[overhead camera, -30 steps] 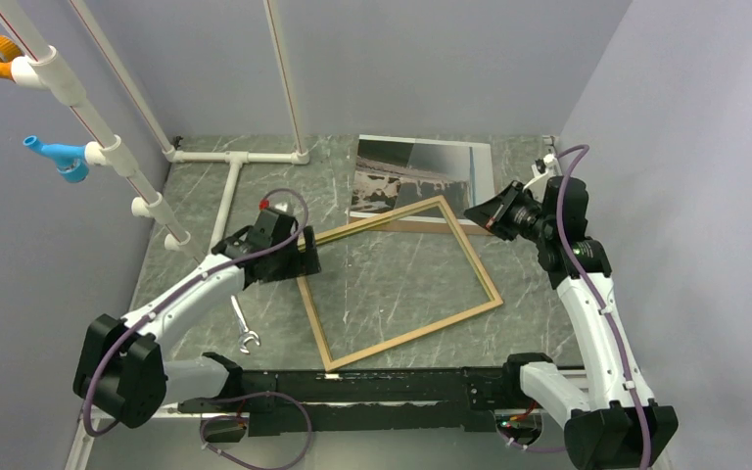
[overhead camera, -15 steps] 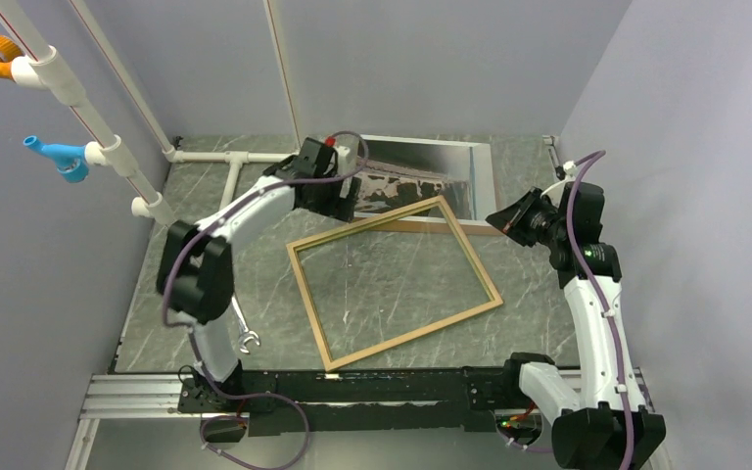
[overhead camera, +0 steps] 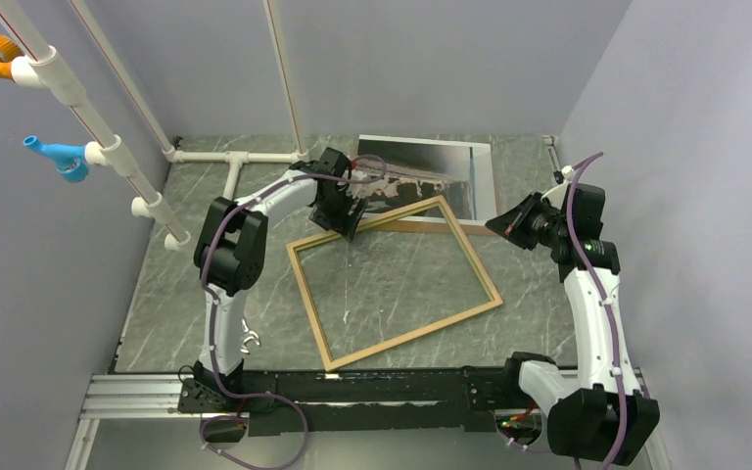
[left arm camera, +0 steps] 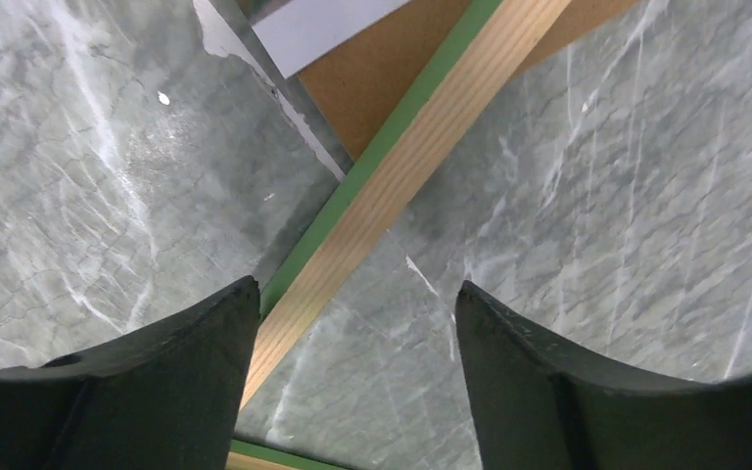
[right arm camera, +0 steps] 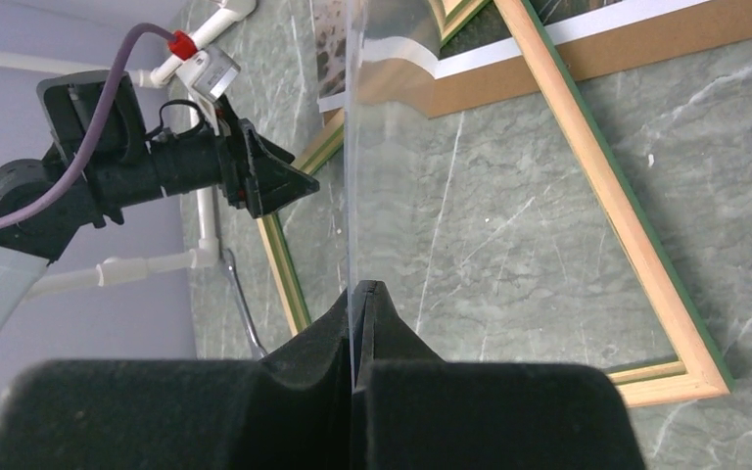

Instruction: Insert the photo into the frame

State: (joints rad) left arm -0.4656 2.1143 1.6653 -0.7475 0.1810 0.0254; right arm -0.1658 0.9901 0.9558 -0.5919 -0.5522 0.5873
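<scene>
The frame (overhead camera: 401, 336) lies flat on the table with its tan wood face up and its green side showing in the left wrist view (left arm camera: 421, 147). The photo (overhead camera: 421, 171) lies at the back on the brown backing board (overhead camera: 421, 225), and the frame's far corner overlaps them. My left gripper (overhead camera: 346, 223) is open, with the frame's far-left border between its fingers (left arm camera: 354, 289), close to the left finger. My right gripper (overhead camera: 496, 223) is shut on a clear pane (right arm camera: 351, 147), held edge-on above the frame's right side (right arm camera: 607, 196).
A metal wrench (overhead camera: 245, 338) lies left of the frame, by the left arm's lower link. White pipes (overhead camera: 235, 157) run along the back left. Grey walls close in behind and on the right. The backing board's corner (left arm camera: 352, 88) lies just beyond the frame border.
The left arm swung from the frame's left side to the back, then its gripper came down over the far-left border. The frame stayed where it was. The right gripper drew back a little.
</scene>
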